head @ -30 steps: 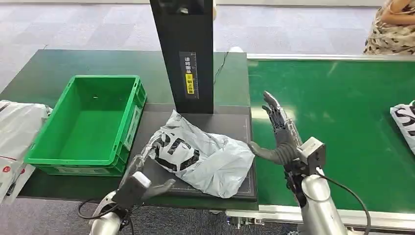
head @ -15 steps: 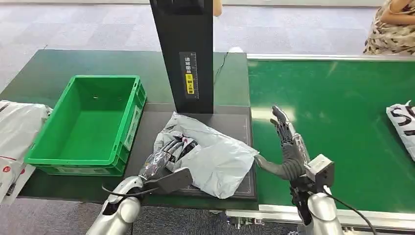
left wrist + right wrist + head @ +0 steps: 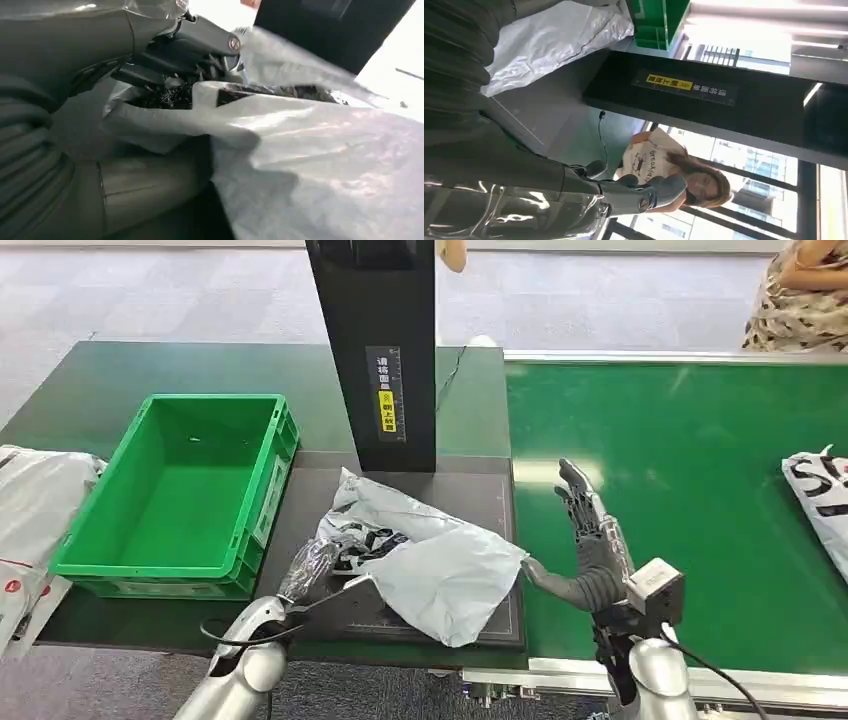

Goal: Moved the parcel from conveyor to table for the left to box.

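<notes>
A black upright column (image 3: 372,350) stands at the back of the dark mat (image 3: 480,502), with a yellow-and-white label (image 3: 386,398) on its front face. At the desk's left edge lies a heap of white bags (image 3: 30,510) with some red print. A second printed bag (image 3: 820,495) rests at the far right. A person in a patterned garment (image 3: 800,295) stands at the upper right, and another person in a white printed shirt (image 3: 649,160) appears behind the column in the right wrist view.
</notes>
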Robot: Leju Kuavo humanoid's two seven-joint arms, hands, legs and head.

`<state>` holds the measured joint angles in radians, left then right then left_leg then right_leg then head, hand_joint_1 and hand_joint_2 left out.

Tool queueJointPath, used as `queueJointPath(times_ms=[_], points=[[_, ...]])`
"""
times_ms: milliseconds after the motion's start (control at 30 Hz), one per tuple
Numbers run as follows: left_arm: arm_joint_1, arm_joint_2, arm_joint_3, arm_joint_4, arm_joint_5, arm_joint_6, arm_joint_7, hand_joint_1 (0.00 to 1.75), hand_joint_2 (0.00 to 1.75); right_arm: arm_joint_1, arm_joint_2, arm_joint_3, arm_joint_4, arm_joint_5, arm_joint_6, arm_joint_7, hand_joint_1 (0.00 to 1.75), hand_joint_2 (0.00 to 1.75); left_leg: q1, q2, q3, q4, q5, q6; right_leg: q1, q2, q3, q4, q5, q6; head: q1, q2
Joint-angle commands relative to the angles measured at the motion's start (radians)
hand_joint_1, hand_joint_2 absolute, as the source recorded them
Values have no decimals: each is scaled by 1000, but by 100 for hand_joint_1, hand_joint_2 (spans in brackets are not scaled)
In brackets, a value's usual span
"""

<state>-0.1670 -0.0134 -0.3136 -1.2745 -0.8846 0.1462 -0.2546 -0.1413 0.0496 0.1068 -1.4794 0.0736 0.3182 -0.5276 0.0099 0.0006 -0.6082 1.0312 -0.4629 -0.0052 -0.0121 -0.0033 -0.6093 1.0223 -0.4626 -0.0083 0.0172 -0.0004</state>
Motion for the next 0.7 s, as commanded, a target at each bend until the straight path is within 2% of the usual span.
queueJointPath(times_ms=[33, 100, 133, 200, 267, 367, 467, 700], points=[[23, 14, 6, -118, 3, 406, -224, 175, 175, 15, 17, -33, -9, -8, -3, 21, 0, 175, 1, -1, 5, -2, -1, 0, 1, 0, 6, -3, -1, 0, 0, 0], [58, 31, 30, -216, 15, 508, -257, 175, 175, 17, 5, -28, -19, -23, -8, 30, 0, 175, 1, 0, 3, -1, -1, 0, 1, 1, 4, -2, -1, 0, 0, 0], [92, 16, 96, -293, -20, 552, -299, 175, 175, 14, -8, -21, -20, -33, -12, 33, 0, 175, 1, 1, 2, 0, -1, 0, 1, 1, 2, -1, -1, 0, 0, 0], [125, -53, 242, -396, -90, 552, -374, 175, 175, 9, -21, -14, -14, -46, -15, 36, 0, 175, 1, 3, 1, 0, -2, 0, 1, 3, 1, -1, 0, 0, 0, 0], [139, -92, 359, -451, -126, 552, -419, 175, 175, 5, -21, -9, 1, -53, -18, 36, 0, 175, 1, 2, -1, 1, -1, 0, 1, 2, 0, 0, 0, 0, 0, 0], [143, -109, 498, -494, -150, 552, -444, 175, 175, 0, -16, 0, 24, -56, -22, 30, 0, 175, 2, 4, 2, 0, -2, 0, 2, 4, 2, -2, 0, 0, 0, 0], [119, -101, 618, -521, -154, 552, -444, 175, 175, -12, -16, 13, 29, -53, -34, 19, 0, 175, 2, 4, 1, 0, -1, 0, 2, 5, 0, -1, 0, -1, 0, 0], [-19, -59, 736, -412, -206, 552, -444, 175, 175, -4, -25, 16, 12, -55, -41, 23, 0, 175, 2, 0, 0, 0, 0, -1, 1, 0, 0, 0, 0, -1, 0, 0]])
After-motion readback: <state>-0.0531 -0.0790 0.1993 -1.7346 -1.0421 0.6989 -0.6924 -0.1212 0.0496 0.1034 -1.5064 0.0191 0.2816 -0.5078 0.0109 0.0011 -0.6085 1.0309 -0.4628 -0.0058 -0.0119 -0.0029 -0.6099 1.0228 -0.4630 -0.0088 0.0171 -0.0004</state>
